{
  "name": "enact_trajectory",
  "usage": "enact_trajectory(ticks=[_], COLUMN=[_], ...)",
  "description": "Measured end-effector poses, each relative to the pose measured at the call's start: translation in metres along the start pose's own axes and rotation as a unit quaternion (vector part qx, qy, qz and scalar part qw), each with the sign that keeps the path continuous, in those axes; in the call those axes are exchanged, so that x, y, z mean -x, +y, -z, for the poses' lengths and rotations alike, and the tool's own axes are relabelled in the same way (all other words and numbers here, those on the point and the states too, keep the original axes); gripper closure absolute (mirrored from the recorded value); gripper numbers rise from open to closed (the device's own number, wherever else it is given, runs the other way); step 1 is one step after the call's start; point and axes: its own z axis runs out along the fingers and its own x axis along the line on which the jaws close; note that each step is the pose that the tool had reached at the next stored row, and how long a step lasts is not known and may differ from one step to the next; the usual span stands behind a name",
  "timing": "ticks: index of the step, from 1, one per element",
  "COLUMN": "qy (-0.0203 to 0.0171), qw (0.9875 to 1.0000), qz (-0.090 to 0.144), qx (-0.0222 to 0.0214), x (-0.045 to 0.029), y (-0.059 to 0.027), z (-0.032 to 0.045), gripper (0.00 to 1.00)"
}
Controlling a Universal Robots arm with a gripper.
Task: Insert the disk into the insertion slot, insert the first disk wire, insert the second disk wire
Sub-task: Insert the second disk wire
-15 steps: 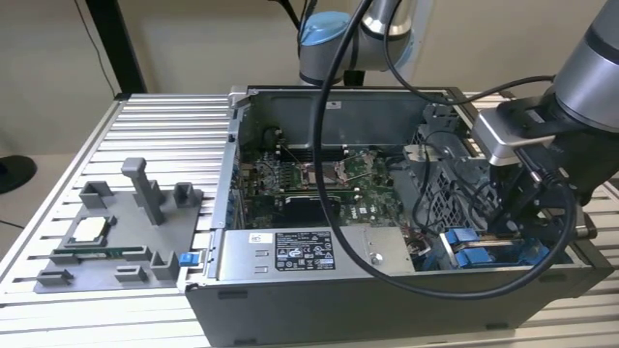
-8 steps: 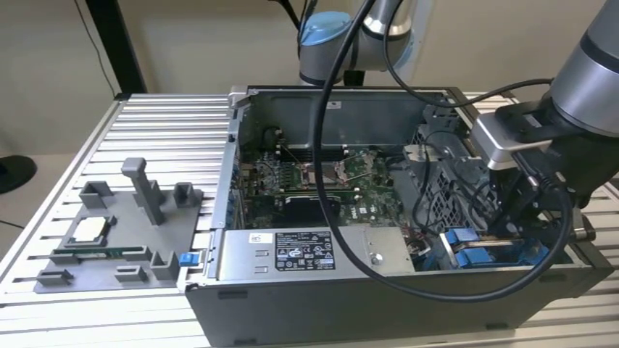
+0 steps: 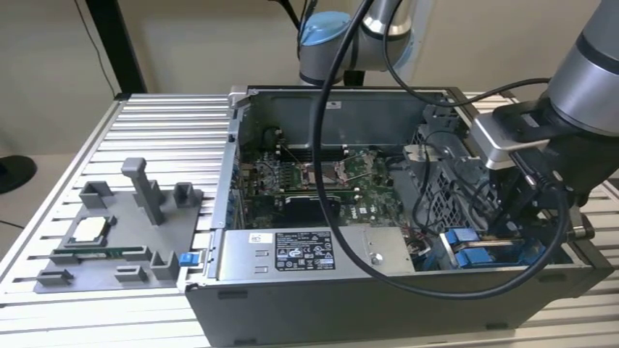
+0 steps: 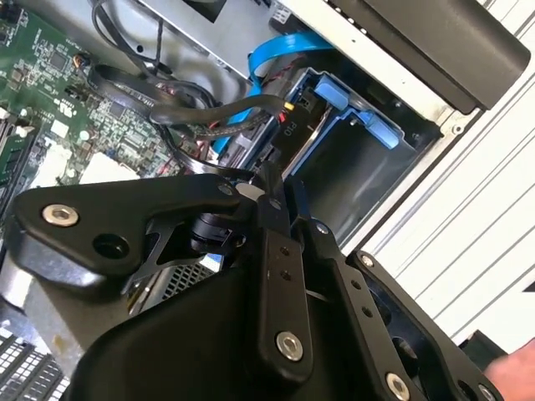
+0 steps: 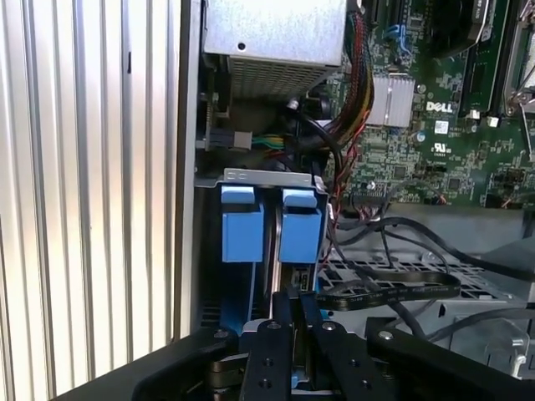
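The disk, seen by its blue carrier (image 5: 301, 230) (image 3: 472, 248), sits inside the insertion slot (image 5: 259, 176) at the case's front corner on the exterior view's right. A black connector with coloured wires (image 4: 288, 125) sits against the disk's end. My gripper (image 5: 294, 316) (image 4: 272, 188) hangs just over the blue carrier, fingers (image 5: 280, 334) pressed close together. A flat black disk wire (image 5: 384, 292) (image 4: 209, 167) runs right up to the fingertips, and its end is hidden between them.
The grey power supply (image 3: 309, 250) lies beside the slot, with the green motherboard (image 3: 320, 181) behind it. Loose black cables (image 3: 454, 196) cross the drive cage. A grey fixture tray (image 3: 116, 239) stands outside the case on the slatted table (image 3: 58, 304).
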Motion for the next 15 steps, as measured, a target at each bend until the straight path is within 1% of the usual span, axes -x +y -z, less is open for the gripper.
enact_trajectory(ticks=[3,6,15], qy=[0.0002,0.0002,0.0013], qw=[1.0000,1.0000,0.9999], qz=[0.000,0.000,-0.007], qx=[-0.0032,-0.0053,-0.0111], x=[0.0020,0.0036,0.0041], y=[-0.0001,-0.0001,-0.0004], z=[-0.0003,-0.0008,-0.0034], gripper=[1.00,1.00,1.00])
